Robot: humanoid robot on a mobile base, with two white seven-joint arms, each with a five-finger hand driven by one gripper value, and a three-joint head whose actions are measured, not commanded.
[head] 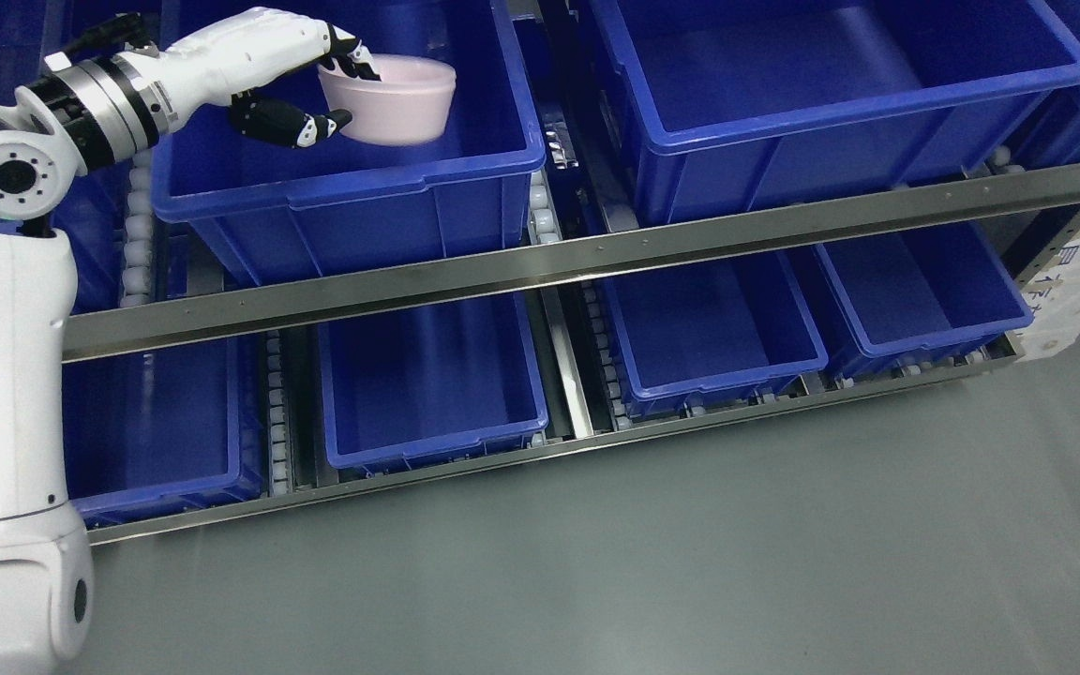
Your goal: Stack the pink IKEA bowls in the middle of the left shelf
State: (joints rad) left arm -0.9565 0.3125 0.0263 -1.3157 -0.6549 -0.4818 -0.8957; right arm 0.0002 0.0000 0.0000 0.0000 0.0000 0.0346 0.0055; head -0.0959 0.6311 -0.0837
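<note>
A pink bowl point(397, 98) hangs tilted inside a large blue bin point(352, 192) on the upper shelf level at the left. My left hand point(338, 89) is shut on the bowl's near rim, fingers over the edge and thumb under it. The left arm comes in from the left edge, white with a black and silver wrist. I cannot tell whether the bowl touches the bin floor. No other pink bowl shows. The right arm is out of view.
A second large blue bin point(831, 84) stands to the right on the same level. A steel rail point(596, 258) runs across the shelf front. Several smaller blue bins point(427, 384) sit on the lower level. Grey floor point(690, 562) lies in front.
</note>
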